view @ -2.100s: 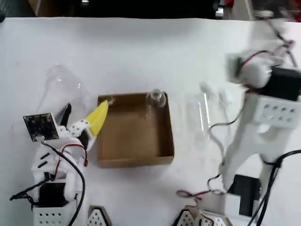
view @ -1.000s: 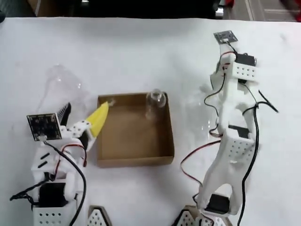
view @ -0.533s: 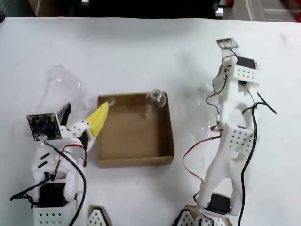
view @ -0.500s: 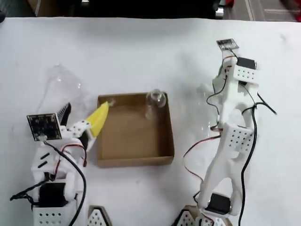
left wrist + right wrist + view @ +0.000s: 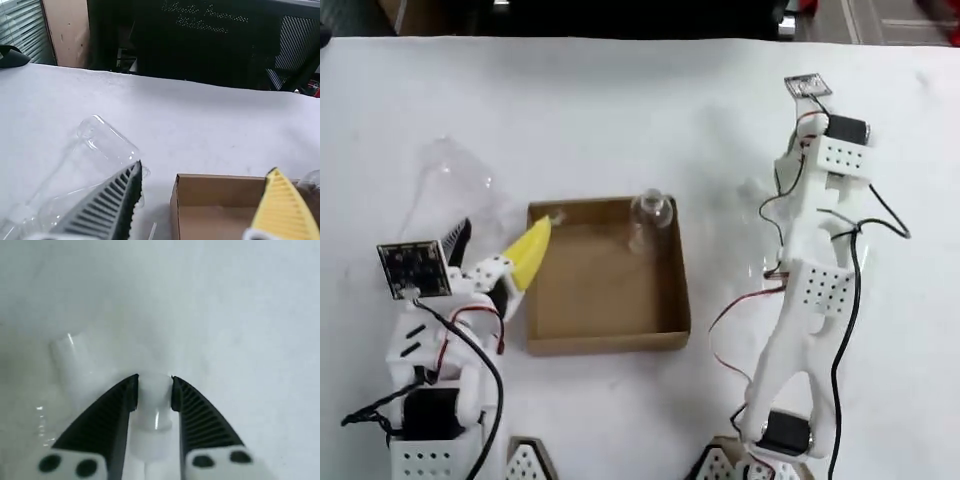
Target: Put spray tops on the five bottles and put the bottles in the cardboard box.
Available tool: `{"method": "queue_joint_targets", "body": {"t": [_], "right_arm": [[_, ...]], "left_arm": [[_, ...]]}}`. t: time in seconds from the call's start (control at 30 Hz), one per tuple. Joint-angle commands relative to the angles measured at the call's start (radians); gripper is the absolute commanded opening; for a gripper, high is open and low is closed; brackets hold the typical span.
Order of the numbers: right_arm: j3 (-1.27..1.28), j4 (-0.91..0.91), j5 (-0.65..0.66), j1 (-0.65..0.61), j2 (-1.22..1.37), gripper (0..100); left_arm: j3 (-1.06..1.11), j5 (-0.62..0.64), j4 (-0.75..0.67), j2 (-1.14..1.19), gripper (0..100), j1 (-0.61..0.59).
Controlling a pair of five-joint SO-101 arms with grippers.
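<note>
Stretching out over the desk [image 5: 620, 110] within two seconds, the right tool [image 5: 154, 384] now pinches a white spray top [image 5: 155, 415], ready for capping. The left tool [image 5: 205, 169] stays open beside the box [image 5: 610, 343], where one bottle [image 5: 650, 213] stands.

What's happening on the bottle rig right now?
The right gripper is shut on a white spray top right of the cardboard box. The left gripper sits open and empty by the box's left wall. One clear bottle stands in the box's far right corner; another bottle lies on the table left of it.
</note>
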Motion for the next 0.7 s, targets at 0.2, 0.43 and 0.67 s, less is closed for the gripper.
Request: {"method": "queue_joint_targets", "body": {"t": [0.2, 0.43, 0.67], "right_arm": [[-0.08, 0.067, -0.005, 0.01, -0.022, 1.6], [-0.08, 0.067, -0.005, 0.01, -0.022, 1.6], [-0.08, 0.067, -0.005, 0.01, -0.022, 1.6]], "left_arm": [[-0.011, -0.011, -0.029, -0.01, 35, 0.002], [-0.011, -0.011, -0.029, -0.01, 35, 0.002], [-0.011, -0.011, -0.029, -0.01, 35, 0.002]]}}
